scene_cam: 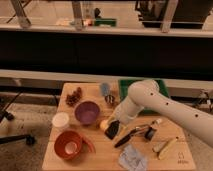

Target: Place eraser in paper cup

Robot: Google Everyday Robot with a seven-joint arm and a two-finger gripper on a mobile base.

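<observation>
Eraser, small near-black block [112, 129], sits clamped in the gripper [113, 131]; a loose grip could drop it short of the white paper cup [68, 145].

Dim warm light, soft blur, dark background
</observation>
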